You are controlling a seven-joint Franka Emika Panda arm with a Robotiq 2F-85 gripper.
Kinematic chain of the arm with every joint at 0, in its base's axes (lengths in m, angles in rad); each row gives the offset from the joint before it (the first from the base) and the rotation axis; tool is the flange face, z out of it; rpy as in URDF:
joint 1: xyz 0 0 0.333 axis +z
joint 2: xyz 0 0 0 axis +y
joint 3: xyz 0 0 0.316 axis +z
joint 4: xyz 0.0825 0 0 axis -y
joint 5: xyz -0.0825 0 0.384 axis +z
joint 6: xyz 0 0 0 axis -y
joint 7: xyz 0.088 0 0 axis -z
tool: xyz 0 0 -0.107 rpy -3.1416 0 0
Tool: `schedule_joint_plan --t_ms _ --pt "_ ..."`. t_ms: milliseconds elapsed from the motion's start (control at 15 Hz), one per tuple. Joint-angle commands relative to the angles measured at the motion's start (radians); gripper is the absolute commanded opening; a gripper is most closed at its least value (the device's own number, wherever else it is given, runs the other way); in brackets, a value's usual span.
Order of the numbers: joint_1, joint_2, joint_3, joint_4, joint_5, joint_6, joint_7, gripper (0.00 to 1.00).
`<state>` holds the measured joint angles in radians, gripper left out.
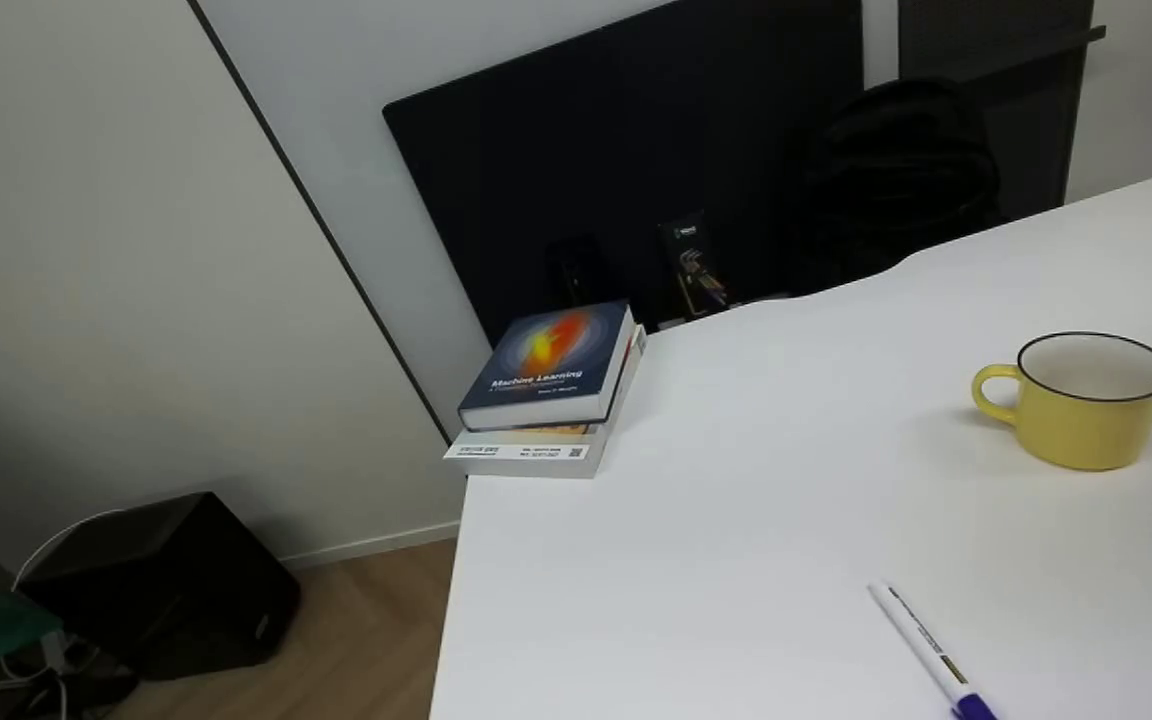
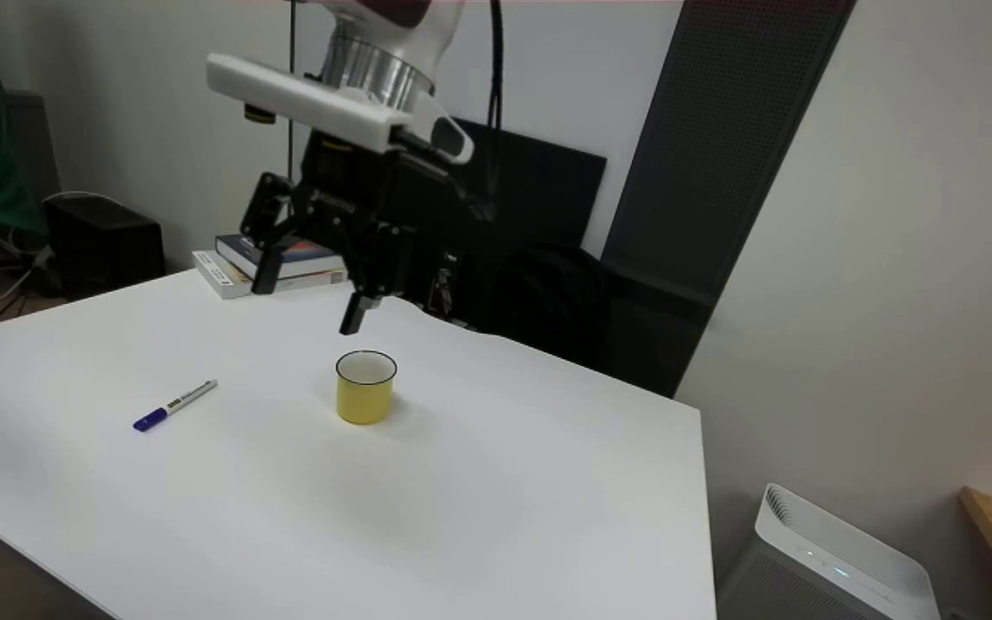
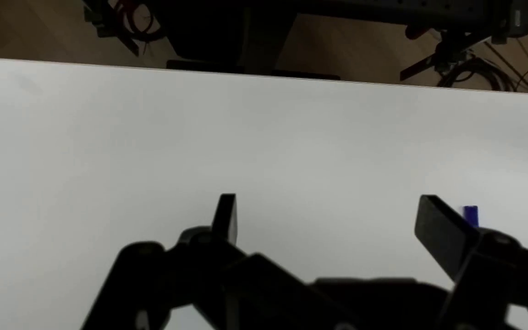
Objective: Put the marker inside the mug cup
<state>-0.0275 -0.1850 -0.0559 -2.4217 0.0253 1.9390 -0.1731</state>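
The marker, thin and white with a blue-purple cap, lies flat on the white table in both exterior views [image 1: 921,635] [image 2: 177,405]. In the wrist view only its blue end [image 3: 471,216] shows, just outside the right-hand finger, which hides the rest. The yellow mug cup [image 1: 1086,430] stands upright, apart from the marker; it also shows in an exterior view [image 2: 364,400] with its white inside visible. It is out of view in the wrist view. My gripper [image 2: 308,300] is open and empty, raised above the table; its spread fingers also show in the wrist view [image 3: 327,215].
The white table [image 2: 496,517] holds a stack of books [image 1: 546,375] at a corner, seen in both exterior views. A dark board [image 1: 636,130] and a black backpack [image 1: 901,170] are behind the table. An air purifier [image 2: 832,560] stands on the floor beyond the table edge.
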Motion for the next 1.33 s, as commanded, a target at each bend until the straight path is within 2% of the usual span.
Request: schedule_joint_plan --t_ms 0,333,533,733,800,867,1267 --pt "0.071 0.05 0.062 -0.056 0.098 0.109 0.011 1.0" --pt "0.165 0.109 0.151 -0.152 0.325 0.417 -0.02 1.0" --pt "0.209 0.171 0.206 -0.167 0.374 0.573 -0.007 1.0" --pt "0.243 0.243 0.258 -0.166 0.367 0.689 0.021 1.0" --pt "0.25 0.266 0.269 -0.164 0.329 0.711 0.05 1.0" --pt "0.23 0.229 0.262 -0.165 0.351 0.661 0.004 1.0" --pt "0.226 0.245 0.27 -0.165 0.349 0.671 0.002 1.0"
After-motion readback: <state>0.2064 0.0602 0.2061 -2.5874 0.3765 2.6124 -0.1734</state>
